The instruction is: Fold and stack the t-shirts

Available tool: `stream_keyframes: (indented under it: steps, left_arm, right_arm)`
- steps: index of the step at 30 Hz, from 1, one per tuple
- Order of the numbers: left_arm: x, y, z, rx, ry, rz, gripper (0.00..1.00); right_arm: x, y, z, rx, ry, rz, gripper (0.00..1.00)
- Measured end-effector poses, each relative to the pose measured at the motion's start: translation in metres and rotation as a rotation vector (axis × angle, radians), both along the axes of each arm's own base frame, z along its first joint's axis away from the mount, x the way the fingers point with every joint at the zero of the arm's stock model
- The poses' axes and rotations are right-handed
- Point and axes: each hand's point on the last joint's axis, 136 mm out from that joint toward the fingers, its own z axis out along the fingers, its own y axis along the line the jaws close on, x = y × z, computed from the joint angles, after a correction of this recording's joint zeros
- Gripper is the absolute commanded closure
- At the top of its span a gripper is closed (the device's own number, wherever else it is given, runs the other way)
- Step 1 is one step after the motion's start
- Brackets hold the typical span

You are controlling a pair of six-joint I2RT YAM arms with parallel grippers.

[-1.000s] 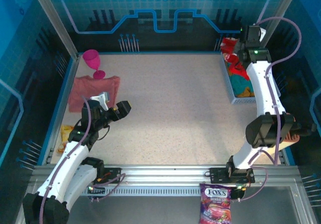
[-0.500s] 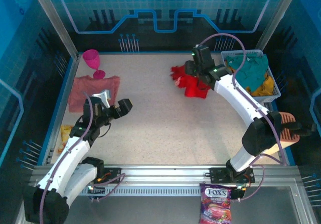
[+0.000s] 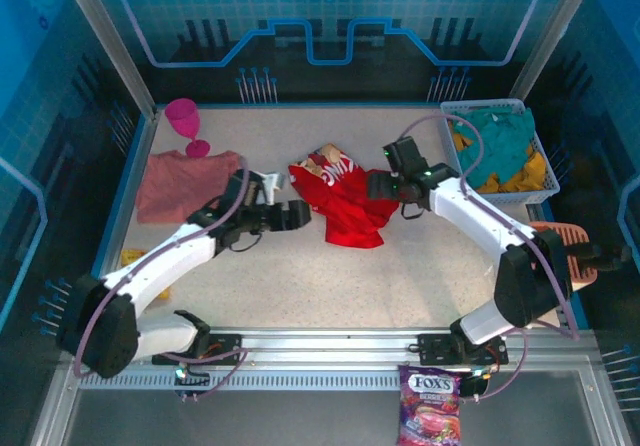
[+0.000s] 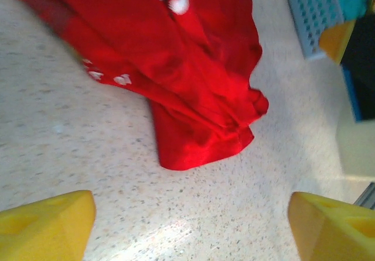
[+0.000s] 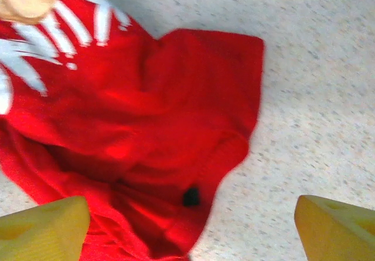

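red t-shirt [image 3: 345, 211] between left claw [image 3: 300, 216] and right claw [image 3: 376, 185] (both agape).

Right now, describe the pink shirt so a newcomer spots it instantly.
On the speckled table, find the magenta goblet in the far left corner. The pink shirt lies flat just in front of it. Unlike the crumpled red shirt mid-table, it is pale and plain.

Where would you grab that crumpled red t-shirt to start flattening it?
Probably by the lobe of the red t-shirt that sticks out toward the near edge, coming in low from that near side. It lies thin on bare table, clear of the bunched folds in the middle.
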Motion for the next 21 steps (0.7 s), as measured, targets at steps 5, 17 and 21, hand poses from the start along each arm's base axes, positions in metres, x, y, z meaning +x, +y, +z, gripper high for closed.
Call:
stream_keyframes:
  steps: [5,17,21]
  left_arm:
    - [0.015,-0.061,0.000,0.126,-0.090,-0.143,0.27]
    - [0.034,-0.177,-0.049,0.502,-0.235,-0.371,0.16]
    - [0.024,-0.186,-0.081,0.619,-0.230,-0.414,0.17]
  right_arm:
    - [-0.012,-0.036,-0.008,0.076,0.028,-0.124,0.12]
    - [-0.059,-0.072,-0.037,0.149,0.125,-0.265,0.01]
    - [-0.070,-0.083,-0.041,0.169,0.138,-0.299,0.01]
